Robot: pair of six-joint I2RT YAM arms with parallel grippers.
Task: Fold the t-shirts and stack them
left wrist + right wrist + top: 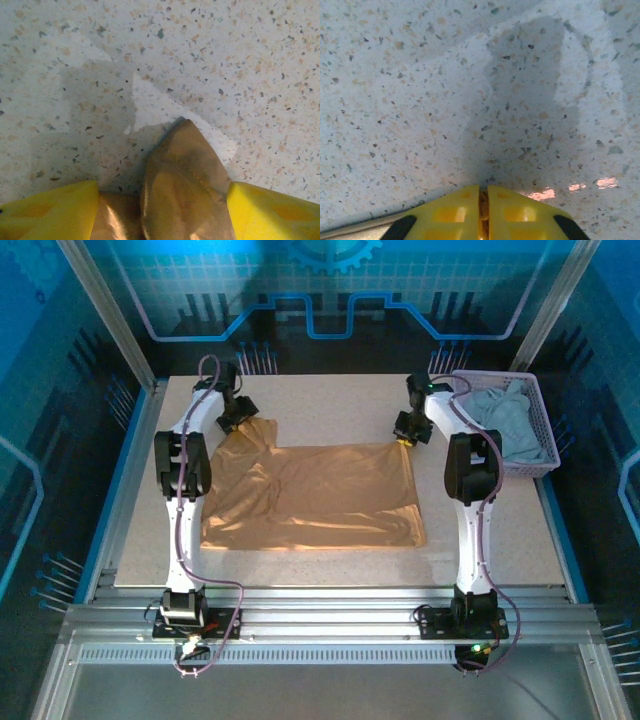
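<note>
Evidently the tan shirt [320, 495] lies flat on the table [500, 540] for folding: the right claw [404, 432] pinches its far corner, the left claw [240, 418] is spread around the opposite tip, and the grey shirt [500, 410] waits in the basket [545, 435].

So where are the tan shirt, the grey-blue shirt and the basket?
Tan shirt [320, 495]: top view, middle of the spread cloth.
Grey-blue shirt [500, 410]: top view, bunched cloth inside the basket.
Basket [545, 430]: top view, its right wall.
</note>
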